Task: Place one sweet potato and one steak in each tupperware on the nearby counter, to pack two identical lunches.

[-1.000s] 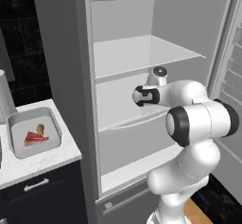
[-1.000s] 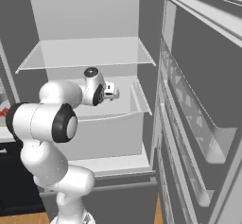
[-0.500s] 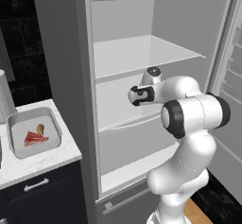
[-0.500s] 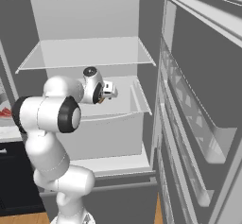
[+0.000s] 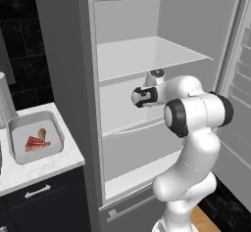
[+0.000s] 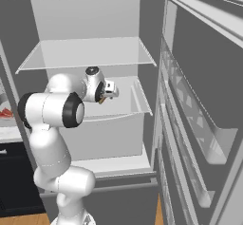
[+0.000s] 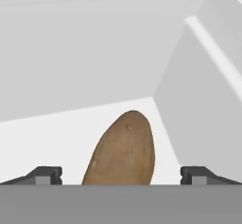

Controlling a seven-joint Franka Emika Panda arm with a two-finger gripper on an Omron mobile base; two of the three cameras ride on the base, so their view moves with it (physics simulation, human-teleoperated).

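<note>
In the hand view a brown sweet potato (image 7: 122,150) lies on the white fridge shelf, between my gripper's (image 7: 121,175) open fingertips (image 7: 45,175) and untouched. My gripper (image 5: 138,97) reaches into the open fridge just above the drawer, and its hand (image 6: 110,90) is turned toward the back wall. On the counter (image 5: 46,166) at the left stands a light-grey tupperware (image 5: 59,130). It holds a red steak (image 5: 37,143) and a second small sweet potato (image 5: 42,133). A red steak (image 6: 5,112) also peeks in at the left edge of the right base view.
The fridge stands open with a glass shelf (image 5: 147,55) above my hand and a pale drawer front (image 5: 132,145) below it. Its door with racks (image 6: 199,124) swings out on the right. Black cabinet fronts (image 5: 39,201) sit under the counter.
My arm's elbow has swung left and the hand has shifted slightly left and deeper into the fridge. The fingers have stayed open.
</note>
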